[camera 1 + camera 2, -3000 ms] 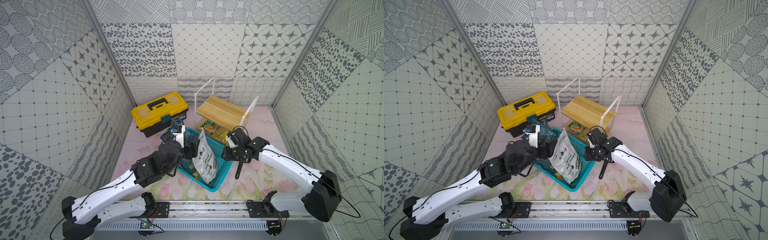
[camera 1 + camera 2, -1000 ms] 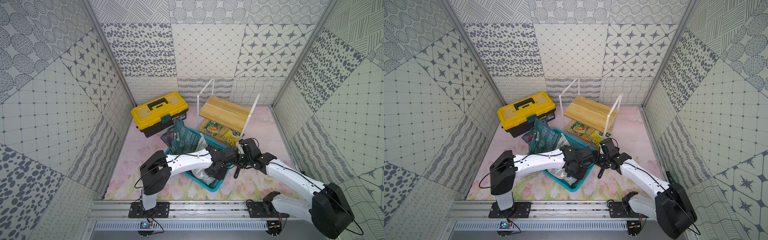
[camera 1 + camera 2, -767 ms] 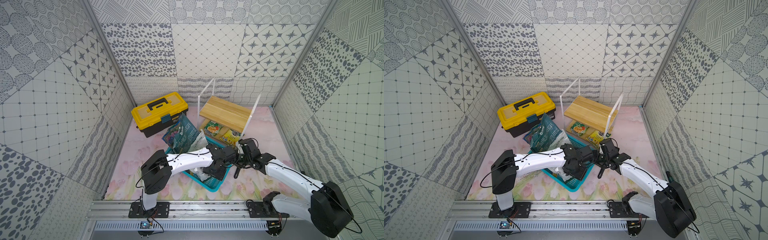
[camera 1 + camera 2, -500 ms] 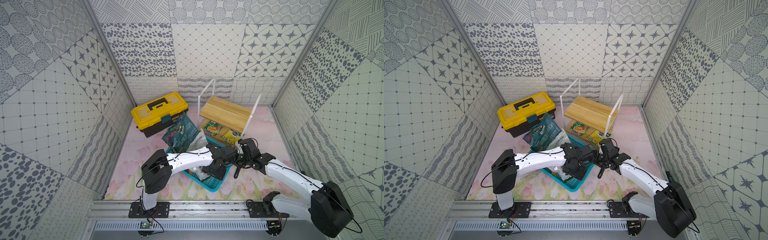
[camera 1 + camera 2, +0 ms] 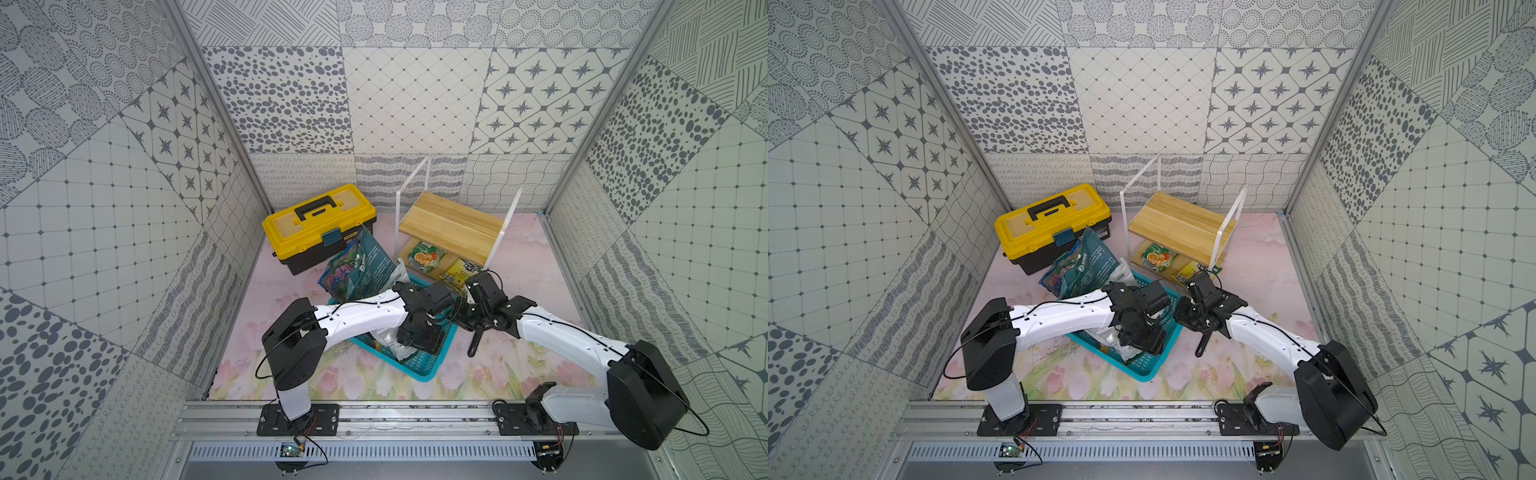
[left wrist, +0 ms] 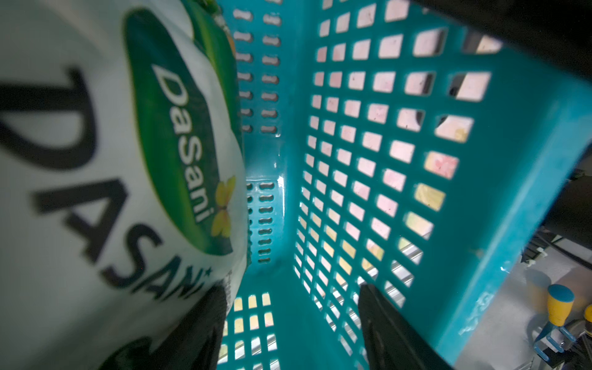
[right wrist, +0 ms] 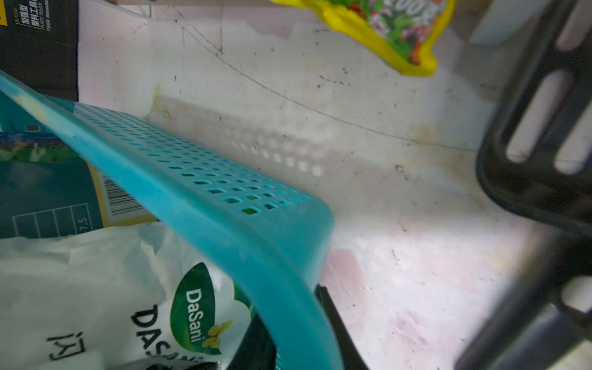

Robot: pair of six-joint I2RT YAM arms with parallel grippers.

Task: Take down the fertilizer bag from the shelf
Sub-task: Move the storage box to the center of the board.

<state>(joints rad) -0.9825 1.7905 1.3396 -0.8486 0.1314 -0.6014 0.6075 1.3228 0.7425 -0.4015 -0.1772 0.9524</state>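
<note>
One white DaSani fertilizer bag [image 6: 96, 160] lies in the single teal basket [image 5: 419, 365] in the middle of the table [image 5: 519, 365], beside one dark green bag [image 5: 365, 266] leaning over its rim. The left gripper [image 6: 288, 298] sits inside the basket, jaws wide and empty, one finger [image 6: 205, 320] against the bag; the right gripper [image 7: 294, 320] pinches the basket's rim, jaws narrow. Two packets [image 5: 424, 257] [image 5: 459, 268] lie on the lower board of the shelf [image 5: 451, 226] near the table's back edge, beside one yellow toolbox [image 5: 318, 220].

basket [image 6: 512, 160]: teal perforated plastic, glossy
fertilizer bag [image 6: 80, 128]: white printed plastic film, shiny
shelf [image 5: 453, 226]: light wooden boards, matt
toolbox [image 5: 316, 224]: yellow-and-black plastic, smooth
</note>
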